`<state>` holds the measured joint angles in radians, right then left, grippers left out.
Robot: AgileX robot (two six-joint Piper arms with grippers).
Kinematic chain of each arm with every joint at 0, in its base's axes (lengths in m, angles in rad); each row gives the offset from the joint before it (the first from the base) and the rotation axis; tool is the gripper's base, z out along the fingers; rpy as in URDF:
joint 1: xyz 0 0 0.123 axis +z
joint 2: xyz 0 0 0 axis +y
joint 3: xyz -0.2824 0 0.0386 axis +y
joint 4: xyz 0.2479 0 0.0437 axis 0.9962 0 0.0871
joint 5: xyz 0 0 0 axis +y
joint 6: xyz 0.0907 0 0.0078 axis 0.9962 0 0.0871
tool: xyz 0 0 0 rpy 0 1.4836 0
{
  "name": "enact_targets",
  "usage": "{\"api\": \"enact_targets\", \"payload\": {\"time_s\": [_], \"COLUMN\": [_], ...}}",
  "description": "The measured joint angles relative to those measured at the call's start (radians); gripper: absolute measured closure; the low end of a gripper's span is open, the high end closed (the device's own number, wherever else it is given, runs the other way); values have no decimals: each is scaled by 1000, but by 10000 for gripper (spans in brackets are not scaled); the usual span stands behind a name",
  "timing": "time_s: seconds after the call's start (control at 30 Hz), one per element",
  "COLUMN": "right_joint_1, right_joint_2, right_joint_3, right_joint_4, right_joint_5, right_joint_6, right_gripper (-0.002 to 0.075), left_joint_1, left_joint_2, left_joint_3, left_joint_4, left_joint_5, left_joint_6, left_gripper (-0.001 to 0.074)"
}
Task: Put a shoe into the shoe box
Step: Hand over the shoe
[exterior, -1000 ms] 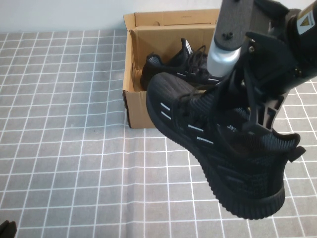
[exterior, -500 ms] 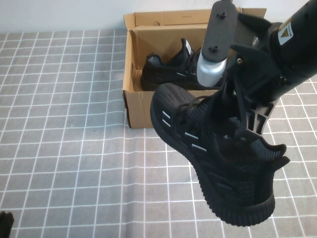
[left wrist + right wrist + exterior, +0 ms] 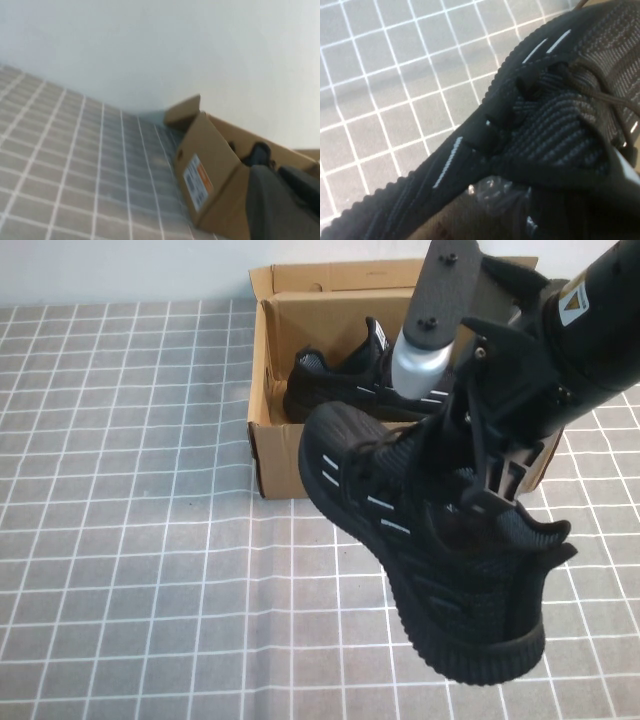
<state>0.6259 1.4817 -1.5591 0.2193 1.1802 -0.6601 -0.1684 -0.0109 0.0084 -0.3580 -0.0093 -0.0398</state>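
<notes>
My right gripper is shut on the black knit shoe at its collar and holds it in the air, toe toward the brown shoe box, heel low and nearest me. The toe hangs over the box's front wall. White dashes mark the shoe's side. In the right wrist view the shoe fills the lower right and hides the gripper. The box stands open with its lid flap at the back. My left gripper is out of the high view; dark blurred shapes fill a corner of the left wrist view.
The twin black sneaker lies inside the box along its back wall. The box's short side carries a white and orange label. A grey checked cloth covers the table, with a crease running toward me.
The right arm has kept the shoe in nearly the same place. A dark tip at the high view's bottom left corner has gone out of view.
</notes>
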Motion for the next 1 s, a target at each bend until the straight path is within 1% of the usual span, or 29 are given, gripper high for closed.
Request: {"api": "enact_targets", "payload": {"time_s": [0.1, 0.17, 0.33, 0.43, 0.57, 0.73, 0.9, 1.0], "right_joint_1": [0, 0, 0, 0, 0, -4, -33, -62], "right_joint_2": [0, 0, 0, 0, 0, 0, 0, 0], "right_joint_3": [0, 0, 0, 0, 0, 0, 0, 0], "right_joint_4": [0, 0, 0, -4, -26, -59, -69, -74], "right_joint_5": [-11, -10, -15, -17, -32, -55, -63, -78], "right_joint_6": [17, 19, 23, 41, 53, 103, 116, 119], "right_gripper": [732, 732, 732, 732, 732, 732, 732, 732], "left_joint_1": [0, 0, 0, 0, 0, 0, 0, 0], "left_joint_2": [53, 133, 387, 550, 766, 1007, 1167, 1234], "left_joint_3": [-87, -169, -369, -491, -663, -831, -942, -995], "left_joint_4": [-18, -21, -21, -23, -83, -259, -478, -574], "left_joint_5": [149, 248, 389, 453, 564, 709, 814, 873], "left_joint_6": [-11, -11, 3, 69, 219, 492, 789, 908], "left_gripper": [736, 736, 736, 736, 736, 736, 736, 736]}}
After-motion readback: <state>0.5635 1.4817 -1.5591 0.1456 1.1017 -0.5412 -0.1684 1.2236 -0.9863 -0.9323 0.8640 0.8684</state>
